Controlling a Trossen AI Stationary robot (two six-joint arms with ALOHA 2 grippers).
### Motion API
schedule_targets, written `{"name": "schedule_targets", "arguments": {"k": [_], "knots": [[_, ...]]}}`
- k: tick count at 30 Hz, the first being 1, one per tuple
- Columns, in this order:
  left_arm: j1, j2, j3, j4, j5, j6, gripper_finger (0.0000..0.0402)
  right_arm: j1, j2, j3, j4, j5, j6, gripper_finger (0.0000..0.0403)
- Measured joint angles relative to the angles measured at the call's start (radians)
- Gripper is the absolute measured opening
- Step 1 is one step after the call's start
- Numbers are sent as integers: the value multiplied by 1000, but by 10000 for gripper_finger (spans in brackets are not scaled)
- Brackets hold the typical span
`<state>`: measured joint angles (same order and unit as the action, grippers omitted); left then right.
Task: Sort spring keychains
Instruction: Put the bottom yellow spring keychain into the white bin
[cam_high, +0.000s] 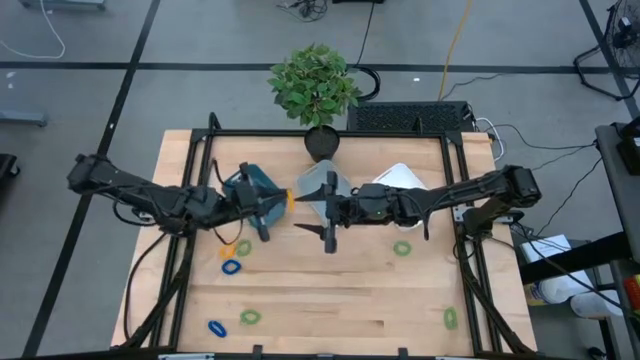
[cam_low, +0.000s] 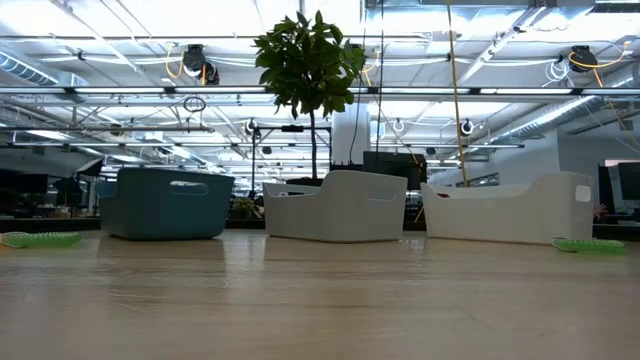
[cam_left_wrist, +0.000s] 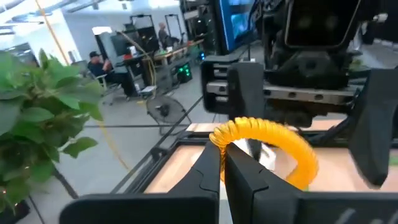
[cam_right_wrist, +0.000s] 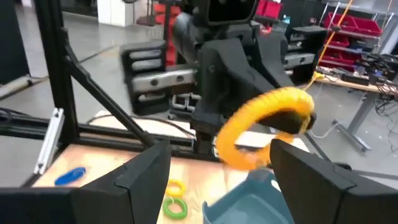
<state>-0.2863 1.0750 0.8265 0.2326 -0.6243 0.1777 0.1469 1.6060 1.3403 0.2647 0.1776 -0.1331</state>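
While the left tool (cam_left_wrist: 221, 163) is clamped on an orange spring keychain (cam_left_wrist: 273, 146), holding it in the air above the middle of the worktop (cam_high: 330, 300), the right tool (cam_right_wrist: 217, 171) faces it from close by with its fingers apart and nothing between them; the orange coil hangs just in front of that open gap, by the right edge of the teal bin (cam_high: 318, 187). It looks like a hand-over or a drop into a bin is under way, though which cannot be told. Three bins stand along the far edge: a teal bin (cam_low: 165, 203) toward the left, the grey-blue one in the middle and a white bin (cam_low: 510, 208) toward the right. Whether any keychains already lie inside them cannot be seen. Much is left, by my judgement: a green, a yellow and a blue keychain (cam_high: 231, 267) lie loose left of centre, another blue and green pair near the front edge, a green keychain (cam_high: 402, 248) right of centre, and one more green by the front right corner
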Motion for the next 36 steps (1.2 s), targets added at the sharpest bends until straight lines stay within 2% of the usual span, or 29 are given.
{"name": "schedule_targets", "arguments": {"k": [9, 17, 20, 28, 33, 36], "knots": [[32, 68, -2, 106, 12, 8, 5, -1, 1, 0, -14, 0, 13, 263], [31, 68, 0, 140, 12, 23, 4, -1, 1, 0, -22, 1, 17, 261], [31, 67, 0, 141, 12, 24, 4, -1, 1, 0, -23, 2, 17, 250], [16, 67, 0, 140, 15, 24, 4, -1, 1, 0, -23, 3, 17, 170], [-3, 67, 0, 140, 18, 24, 4, -1, 1, 0, -42, 38, 17, 92], [-12, 67, 0, 140, 35, 24, 4, -1, 1, 0, -55, 56, 13, 30]]}}
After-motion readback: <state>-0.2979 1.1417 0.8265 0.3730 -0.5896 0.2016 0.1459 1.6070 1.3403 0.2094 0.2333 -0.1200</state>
